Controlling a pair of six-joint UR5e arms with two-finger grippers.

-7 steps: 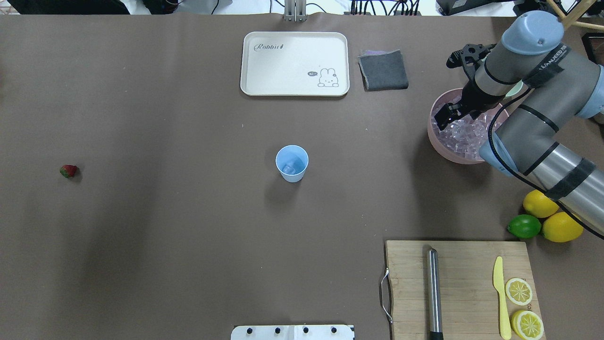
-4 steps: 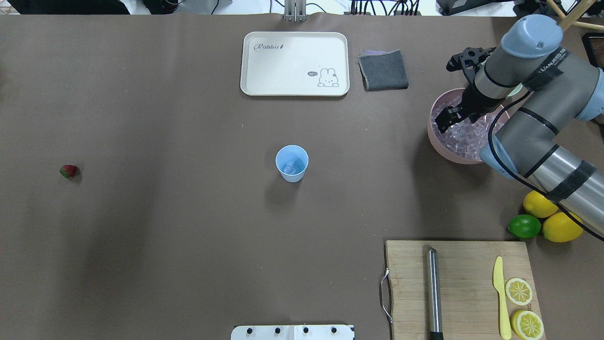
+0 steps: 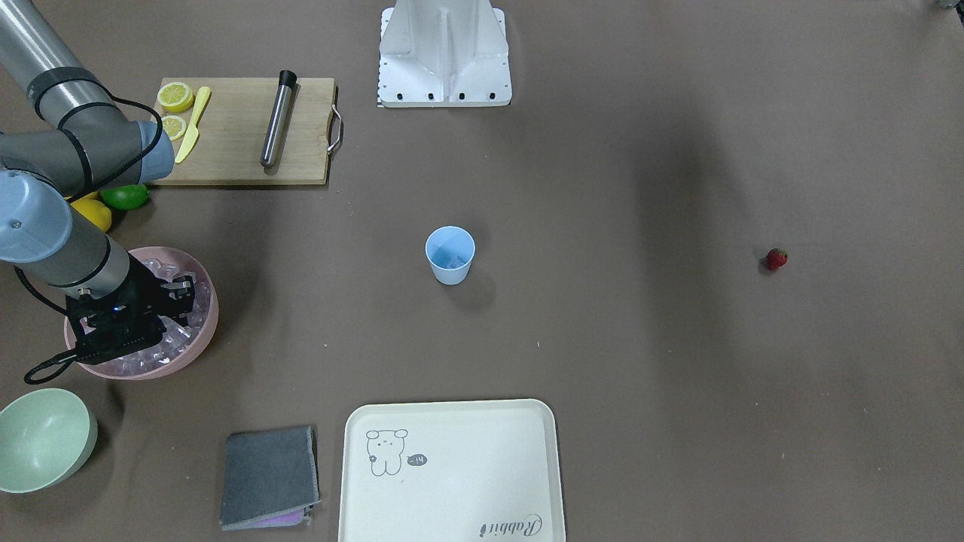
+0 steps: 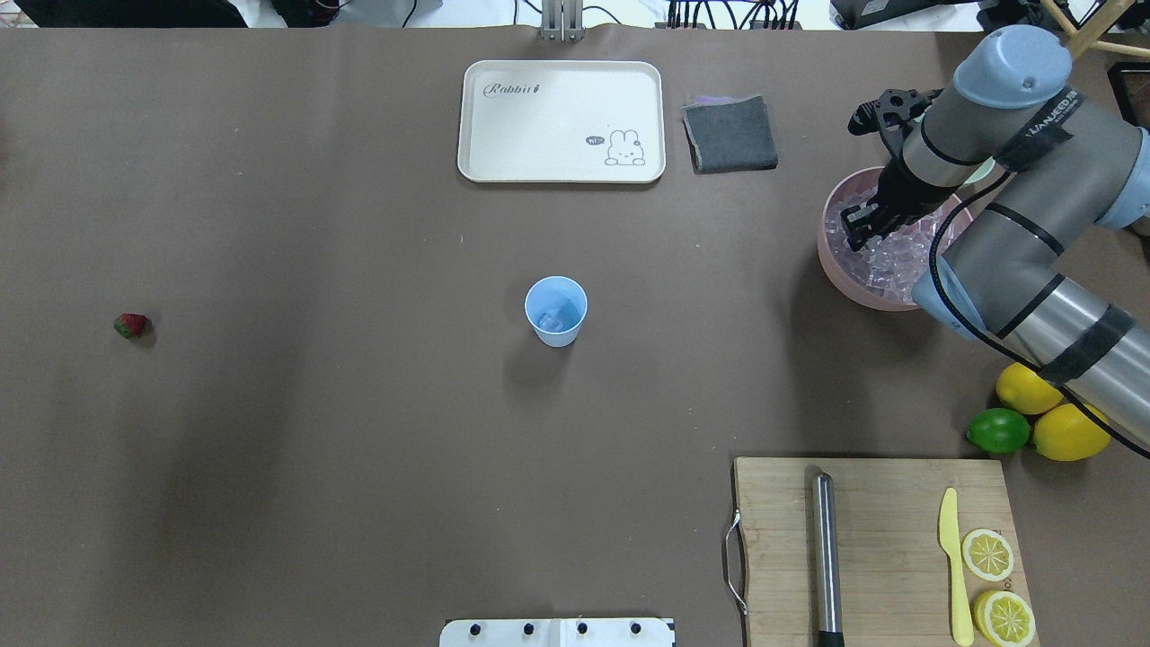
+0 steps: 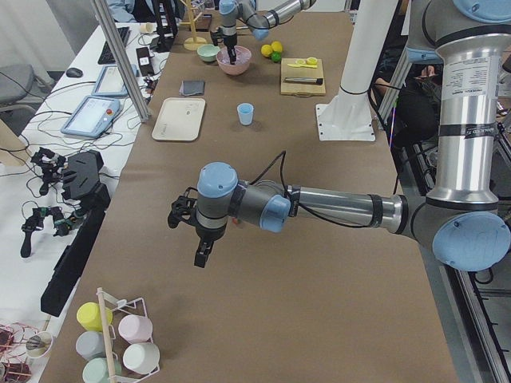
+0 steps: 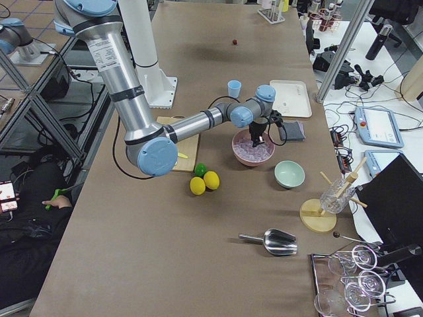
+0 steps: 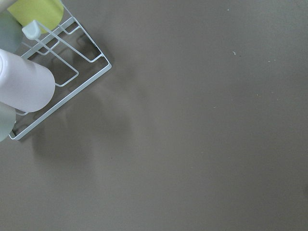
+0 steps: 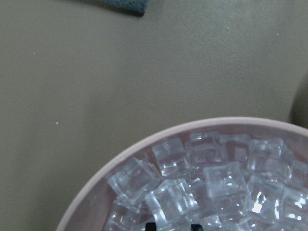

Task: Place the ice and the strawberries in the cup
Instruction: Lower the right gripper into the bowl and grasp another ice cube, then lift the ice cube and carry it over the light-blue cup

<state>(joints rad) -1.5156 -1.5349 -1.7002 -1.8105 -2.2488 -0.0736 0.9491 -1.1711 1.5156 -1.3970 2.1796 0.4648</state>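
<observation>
The light blue cup (image 4: 556, 310) stands upright mid-table with an ice cube lying in it. More ice (image 4: 889, 256) fills the pink bowl (image 4: 840, 279) at the right. My right gripper (image 4: 858, 229) points down into that bowl. In the right wrist view its two fingertips (image 8: 150, 225) stand apart at the bottom edge, down among the cubes (image 8: 216, 178). The small red strawberry (image 4: 131, 325) lies alone far to the left. My left gripper (image 5: 201, 259) hangs over bare table near the left end, seen only in the exterior left view, so I cannot tell its state.
A cream tray (image 4: 561, 121) and a folded grey cloth (image 4: 729, 133) lie at the far edge. A cutting board (image 4: 880, 548) carries a metal rod, a yellow knife and lemon halves. Lemons and a lime (image 4: 997, 431) sit beside it. A pale green bowl (image 3: 41, 440) stands behind the pink one.
My right gripper has sunk lower into the pink bowl, shifting slightly toward its middle. The cup and the strawberry have not moved.
</observation>
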